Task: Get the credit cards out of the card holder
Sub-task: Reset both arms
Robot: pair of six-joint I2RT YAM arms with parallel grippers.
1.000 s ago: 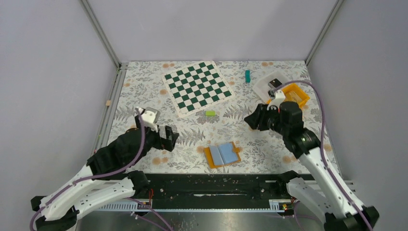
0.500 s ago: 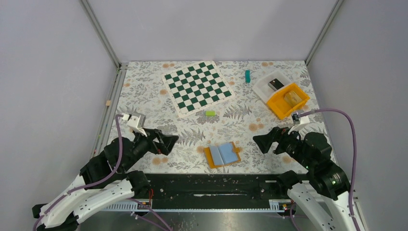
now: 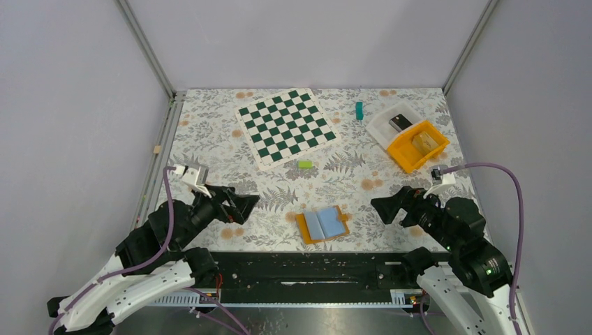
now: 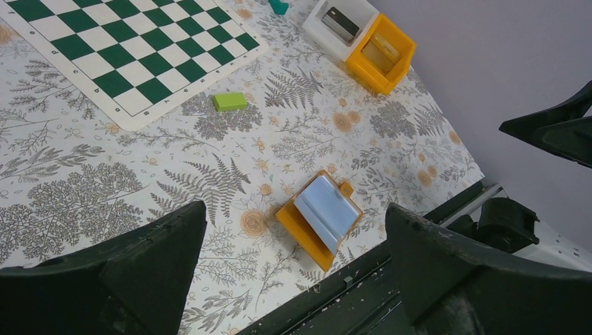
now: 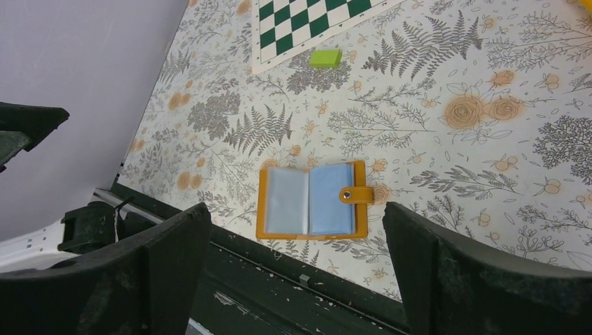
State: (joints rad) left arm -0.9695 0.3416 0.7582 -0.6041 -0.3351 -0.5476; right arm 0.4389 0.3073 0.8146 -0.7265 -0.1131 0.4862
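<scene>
— Left fingers (image 4: 105, 279) spread wide, gripping nothing. Right fingers (image 5: 98, 279) just as wide, also bare.

— And the holder (image 5: 363, 194)?

— Lying open and flat on the desk (image 3: 349, 181), near the front edge, between the two arms and touching neither. Light-blue cards (image 5: 329, 199) tucked into both halves, none pulled out yet.

— So, which step?

— Looks like the very start: poised on either side, aimed inward and nearly level, well apart from the holder. Nothing extracted so far.

— Next move?

— Probably closing in from both sides. Calls for pinning one orange flap with one set of fingers, then pinching a card's exposed edge with the other and sliding it out along the pocket, not lifting straight up. Thin and flat, so likely hard to catch; best met with a low, shallow angle and a light squeeze.

— Which side of the pockets open?

— Cannot tell from these views.
</scene>
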